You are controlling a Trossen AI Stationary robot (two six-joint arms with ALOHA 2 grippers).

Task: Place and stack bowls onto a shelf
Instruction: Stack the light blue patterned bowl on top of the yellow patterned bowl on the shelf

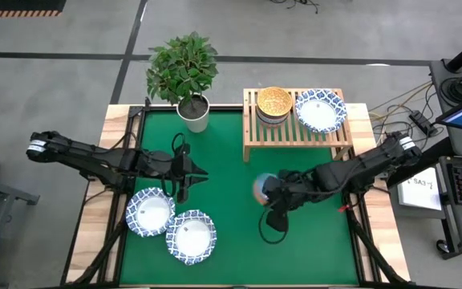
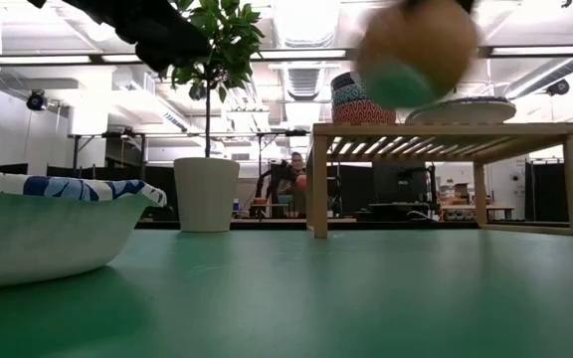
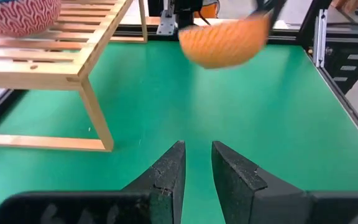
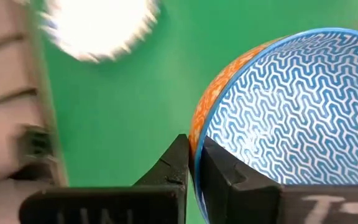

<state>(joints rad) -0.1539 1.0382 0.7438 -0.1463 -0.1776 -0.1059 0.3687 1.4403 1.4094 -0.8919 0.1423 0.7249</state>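
Left hand (image 1: 184,171) hovers over the left half of the desk (image 1: 231,249), fingers set narrow with a slim gap, nothing between them. Just beside it toward the near edge: two wide white bowls (image 1: 171,225) with blue rims, touching each other.

Centre-right: right hand (image 1: 273,195) clamped on the rim of an orange bowl (image 4: 278,112), one finger inside, one outside. Bowl is off the desk, tilted. Outside orange with a faint ribbed pattern; inside white with blue zigzag lines.

The shelf (image 1: 295,132) stands at the far edge, right of the plant pot (image 1: 193,116). From the held bowl it lies straight toward the far edge, and the right arm is clearly the nearer one. Shelf's long axis runs along the far edge. On it: a stack of small bowls (image 1: 273,104) on the left part, a wide white bowl (image 1: 320,111) on the right part. The stack looks the likelier landing spot.
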